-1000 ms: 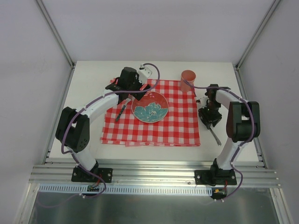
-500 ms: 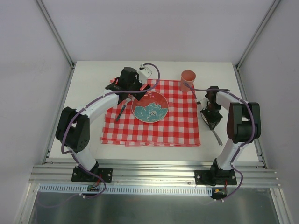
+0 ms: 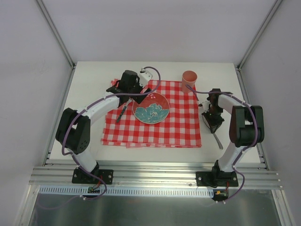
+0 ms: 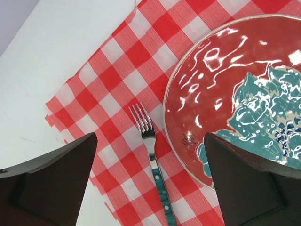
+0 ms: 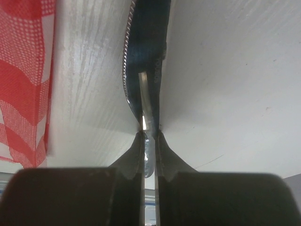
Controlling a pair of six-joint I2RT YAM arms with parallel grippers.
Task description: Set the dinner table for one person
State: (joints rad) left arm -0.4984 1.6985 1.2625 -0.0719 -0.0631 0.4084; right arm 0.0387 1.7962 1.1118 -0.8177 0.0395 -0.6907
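The dinner table fills the workspace under both arms, and the place setting on it looks mostly laid. The checked cloth lies spread in the middle; the plate sits on its far half; the fork lies on the cloth just left of the plate, tines pointing away from the arm bases; the cup stands upright at the cloth's far right corner. The knife is the piece out of place: it lies on the bare tabletop just beside the cloth's right edge, not next to the plate. By my reading, what remains is to bring it onto the cloth on the plate's right (no spoon or napkin shows in any view, so I cannot say whether more is meant to follow).

The right gripper is down at the knife; its fingers are pinched nearly together with a sliver of bright metal between them, so it holds the knife; whether the knife has left the table I cannot tell. The left gripper hangs above the fork and the plate's rim with its fingers spread wide, holding nothing and touching nothing.
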